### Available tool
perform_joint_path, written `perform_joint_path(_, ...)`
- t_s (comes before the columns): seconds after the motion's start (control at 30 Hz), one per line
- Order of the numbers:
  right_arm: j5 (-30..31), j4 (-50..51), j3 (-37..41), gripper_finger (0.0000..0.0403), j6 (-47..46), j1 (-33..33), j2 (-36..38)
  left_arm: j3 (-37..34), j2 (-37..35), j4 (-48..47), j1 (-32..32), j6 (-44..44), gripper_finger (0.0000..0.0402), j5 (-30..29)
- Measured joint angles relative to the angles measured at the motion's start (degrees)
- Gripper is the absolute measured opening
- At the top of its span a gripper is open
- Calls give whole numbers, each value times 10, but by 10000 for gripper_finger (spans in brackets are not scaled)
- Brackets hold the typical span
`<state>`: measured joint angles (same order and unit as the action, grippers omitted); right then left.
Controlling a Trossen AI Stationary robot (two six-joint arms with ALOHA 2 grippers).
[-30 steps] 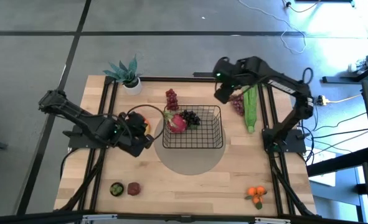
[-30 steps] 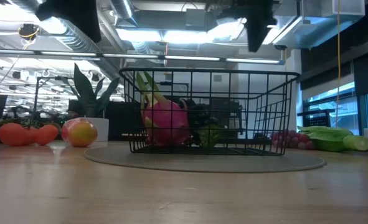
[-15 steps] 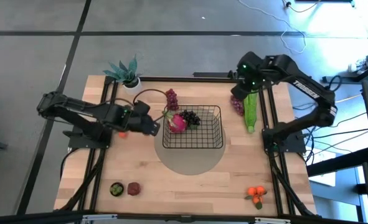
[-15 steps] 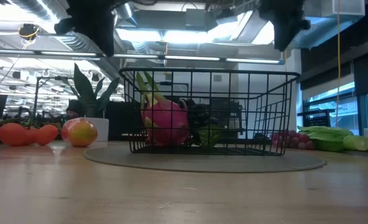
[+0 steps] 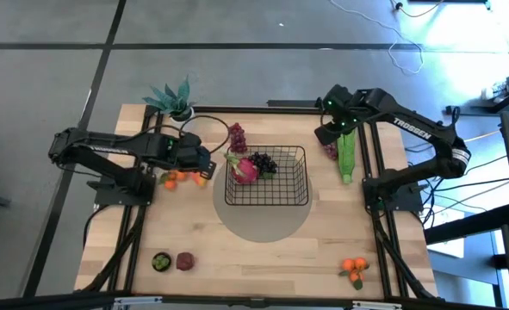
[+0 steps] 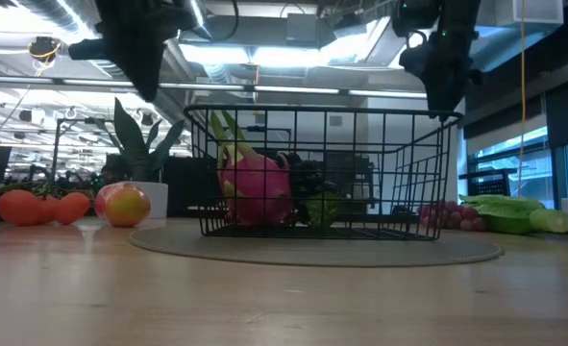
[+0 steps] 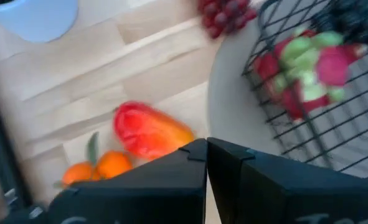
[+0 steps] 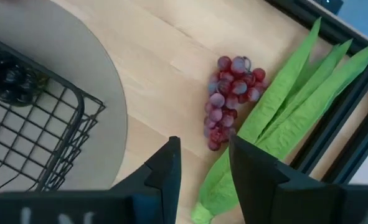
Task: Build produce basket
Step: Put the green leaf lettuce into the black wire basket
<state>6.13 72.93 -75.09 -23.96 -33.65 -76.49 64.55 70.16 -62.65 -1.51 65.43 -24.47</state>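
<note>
High view: basket [image 5: 267,177] mid-tabletop w/ dragon fruit [image 5: 244,170] and dark grapes in it. Right gripper [image 5: 330,138] hangs over the red grape bunch [image 5: 330,147].

Right wrist: fingers apart, holding nothing; come straight down astride the bunch, clear of the green pods [image 8: 294,112].

Left wrist: left gripper [image 7: 206,149] shut, empty, above the mango [image 7: 147,130].

1 s ago both arms sat elsewhere; right was nearer the basket.
</note>
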Motion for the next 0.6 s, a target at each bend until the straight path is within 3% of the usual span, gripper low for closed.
perform_joint_path(0.2, -17, 1, 0, 121, -39, 0, 0, 0, -20, -49, 21, -13, 0, -2)
perform_joint_path(0.3, -14, 1, 2, 121, -113, -7, 0, -2, -22, -49, 37, -17, 0, 0)
perform_joint_path(0.6, 73, 8, 87, 121, -238, -43, 0, -1, -23, -41, 89, -82, 0, -1)
